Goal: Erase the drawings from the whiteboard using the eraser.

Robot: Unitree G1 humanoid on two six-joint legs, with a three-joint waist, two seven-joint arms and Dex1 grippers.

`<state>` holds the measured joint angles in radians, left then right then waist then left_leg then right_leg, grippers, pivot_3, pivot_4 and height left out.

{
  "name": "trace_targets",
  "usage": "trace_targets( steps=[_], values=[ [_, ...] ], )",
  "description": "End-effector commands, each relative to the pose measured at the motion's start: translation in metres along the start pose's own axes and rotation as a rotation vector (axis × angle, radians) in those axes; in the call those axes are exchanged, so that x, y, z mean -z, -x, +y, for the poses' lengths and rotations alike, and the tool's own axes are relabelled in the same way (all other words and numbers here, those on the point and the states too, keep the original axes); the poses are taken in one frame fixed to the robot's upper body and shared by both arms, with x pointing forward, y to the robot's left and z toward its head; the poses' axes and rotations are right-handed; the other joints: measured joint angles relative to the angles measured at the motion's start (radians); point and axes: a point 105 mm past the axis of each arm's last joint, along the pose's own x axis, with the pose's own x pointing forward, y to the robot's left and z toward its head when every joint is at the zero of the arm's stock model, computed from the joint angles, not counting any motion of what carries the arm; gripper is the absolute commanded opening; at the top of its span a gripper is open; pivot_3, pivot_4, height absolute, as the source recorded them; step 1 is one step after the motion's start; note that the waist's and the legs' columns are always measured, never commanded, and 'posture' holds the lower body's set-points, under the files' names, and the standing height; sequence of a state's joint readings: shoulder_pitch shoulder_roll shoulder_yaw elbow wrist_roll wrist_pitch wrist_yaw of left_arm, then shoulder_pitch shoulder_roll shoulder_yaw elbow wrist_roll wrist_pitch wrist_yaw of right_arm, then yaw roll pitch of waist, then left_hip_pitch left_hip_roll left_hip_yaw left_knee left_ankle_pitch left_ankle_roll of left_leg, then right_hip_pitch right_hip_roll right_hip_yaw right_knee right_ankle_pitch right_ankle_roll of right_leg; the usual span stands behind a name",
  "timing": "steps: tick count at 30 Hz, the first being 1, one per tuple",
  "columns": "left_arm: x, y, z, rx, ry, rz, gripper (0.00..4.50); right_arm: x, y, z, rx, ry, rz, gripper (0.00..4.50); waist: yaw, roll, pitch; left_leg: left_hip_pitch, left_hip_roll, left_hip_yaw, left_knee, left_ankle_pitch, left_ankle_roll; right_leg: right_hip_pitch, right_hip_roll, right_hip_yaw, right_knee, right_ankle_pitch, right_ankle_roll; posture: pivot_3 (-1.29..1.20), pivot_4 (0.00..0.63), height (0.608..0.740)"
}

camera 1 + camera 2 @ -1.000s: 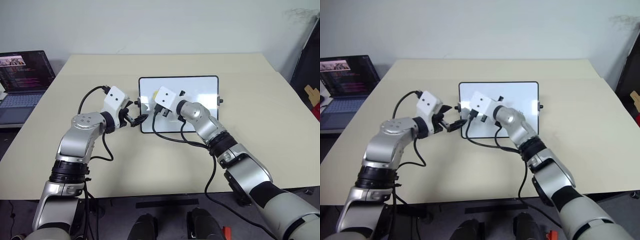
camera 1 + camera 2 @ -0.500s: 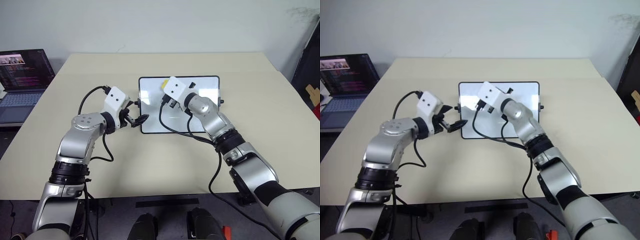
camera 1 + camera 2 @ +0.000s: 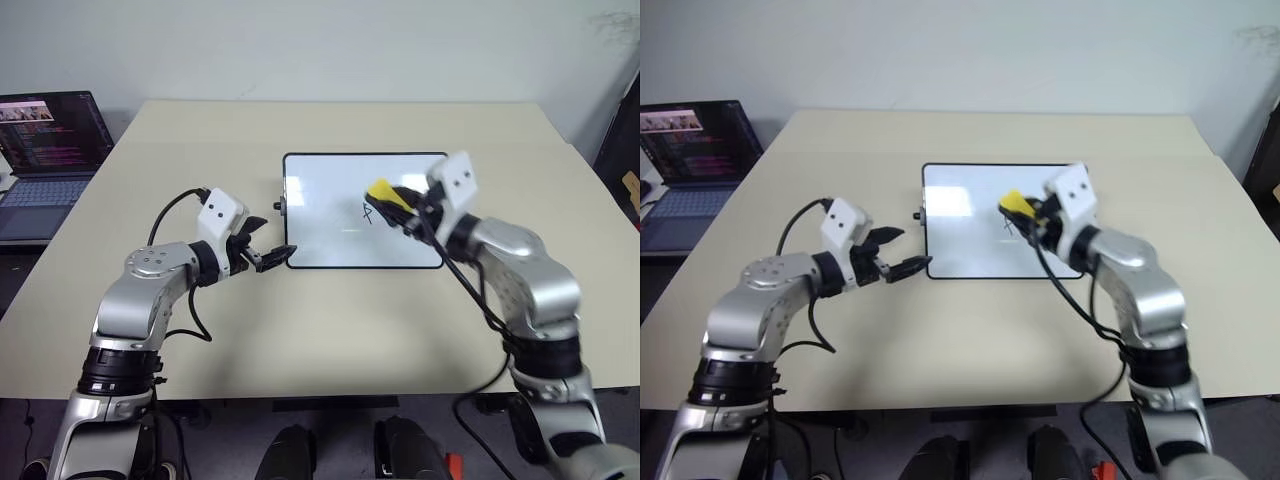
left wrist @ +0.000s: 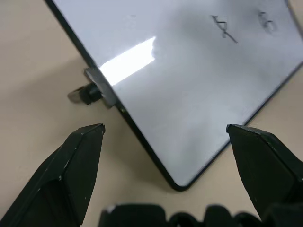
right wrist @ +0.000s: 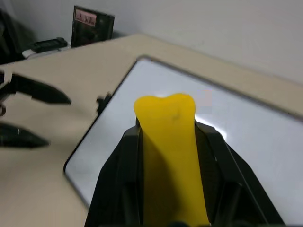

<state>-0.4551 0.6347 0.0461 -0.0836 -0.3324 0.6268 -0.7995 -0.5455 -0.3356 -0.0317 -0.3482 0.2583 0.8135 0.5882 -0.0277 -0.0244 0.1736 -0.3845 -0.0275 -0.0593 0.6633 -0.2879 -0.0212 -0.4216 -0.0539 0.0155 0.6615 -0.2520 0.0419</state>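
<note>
We find the right gripper clamped on the eraser, raised above the whiteboard on the desk. Left gripper gapes, empty. Next: lower onto the drawings.

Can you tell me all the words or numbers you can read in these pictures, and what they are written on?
None can be read for sure.
Whiteboard: two small dark scribbles, letter-like, but not clear as any letter.
Laptop screen: rows of tiny coloured text, too small to read.
Eraser, held in the right gripper: no writing visible.
</note>
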Motion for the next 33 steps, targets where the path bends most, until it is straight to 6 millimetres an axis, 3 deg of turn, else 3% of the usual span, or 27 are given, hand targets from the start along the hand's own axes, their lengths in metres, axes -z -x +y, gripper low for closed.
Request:
trace_targets(
  steps=[1,8,13,20,33],
  values=[
    [-0.02,0.004,-0.002,-0.008,-0.069,-0.07,4.5,0.003,0.027,0.004,0.012,0.104,0.014,1.14,0.0,0.0,0.0,0.0,0.0,0.0,0.0,0.0,0.0,0.0,0.0,0.0,0.0,0.0,0.0,0.0,0.15,0.74],
    [-0.011,0.001,-0.012,0.036,-0.06,-0.044,4.5,0.052,0.056,0.012,0.055,0.28,0.167,1.14,-0.005,-0.001,0.0,0.002,0.0,0.002,0.0,0.0,0.0,0.001,0.001,0.0,0.001,0.0,0.0,0.0,0.15,0.74],
    [-0.014,-0.003,-0.016,0.047,-0.065,-0.052,4.5,0.073,0.057,0.013,0.106,0.351,0.186,1.14,-0.004,-0.001,0.0,0.003,0.0,0.003,0.001,0.0,0.0,0.002,0.001,0.0,0.001,0.0,0.001,0.0,0.15,0.74],
    [-0.018,-0.013,-0.018,0.056,-0.07,-0.06,4.5,0.056,0.037,0.016,0.153,0.372,0.063,1.14,-0.004,-0.001,0.0,0.003,0.0,0.002,0.001,0.0,0.0,0.002,0.001,0.0,0.002,0.0,0.001,0.0,0.15,0.74],
    [-0.031,-0.028,-0.019,0.071,-0.092,-0.099,4.5,0.018,-0.038,-0.009,0.222,0.48,-0.016,1.14,-0.004,-0.001,0.0,0.003,0.0,0.003,0.001,0.001,-0.001,0.001,0.003,0.0,0.001,0.0,0.0,0.0,0.15,0.74]
  ],
)
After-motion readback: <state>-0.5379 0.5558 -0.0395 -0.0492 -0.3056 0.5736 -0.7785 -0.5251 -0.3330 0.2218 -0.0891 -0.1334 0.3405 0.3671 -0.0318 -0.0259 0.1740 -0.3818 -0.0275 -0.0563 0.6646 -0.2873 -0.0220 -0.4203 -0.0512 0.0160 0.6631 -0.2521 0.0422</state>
